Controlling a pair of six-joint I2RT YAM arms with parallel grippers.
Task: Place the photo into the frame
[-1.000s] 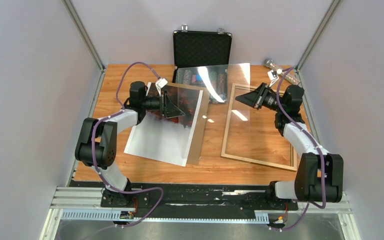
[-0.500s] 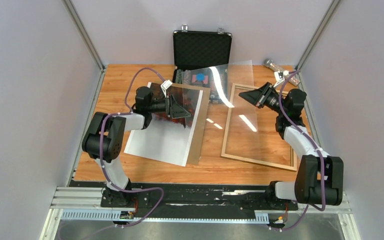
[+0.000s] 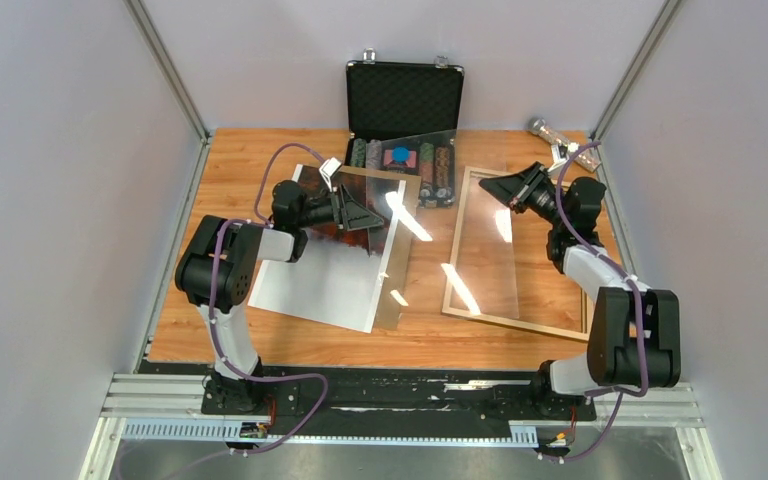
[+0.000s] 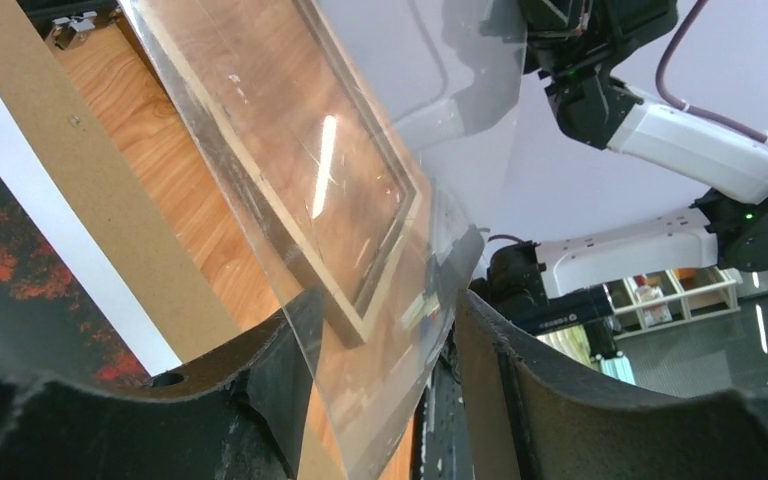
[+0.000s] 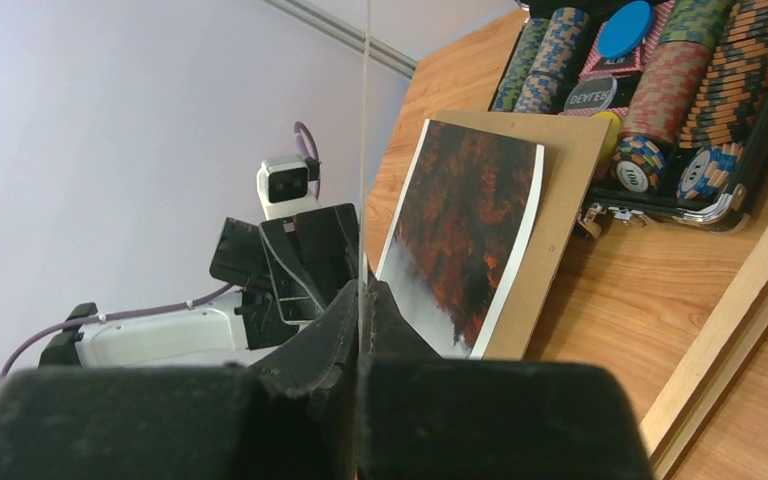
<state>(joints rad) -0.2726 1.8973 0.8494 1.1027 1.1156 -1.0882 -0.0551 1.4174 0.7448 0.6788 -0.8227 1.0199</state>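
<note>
The photo (image 3: pixel 322 272), red-orange trees fading to pale fog, lies face up on a brown backing panel (image 3: pixel 396 272) at the left; the right wrist view shows the photo (image 5: pixel 465 225) too. The light wooden frame (image 3: pixel 520 323) lies flat on the right. A clear pane (image 3: pixel 430 230) hangs tilted in the air between both arms. My right gripper (image 3: pixel 487 185) is shut on the pane's right edge, seen edge-on (image 5: pixel 365 150). My left gripper (image 3: pixel 365 215) is open, and a corner of the pane (image 4: pixel 360 150) sits between its fingers (image 4: pixel 520 380) with a gap on one side.
An open black case (image 3: pixel 405 95) filled with poker chips (image 5: pixel 660 80) stands at the back centre, just behind the backing panel and the frame. A small metallic object (image 3: pixel 550 130) lies at the back right corner. Grey walls enclose the table on three sides.
The right gripper has swung the pane, up and then down, toward the frame. The left gripper has moved right along the pane's edge and its jaws have narrowed.
</note>
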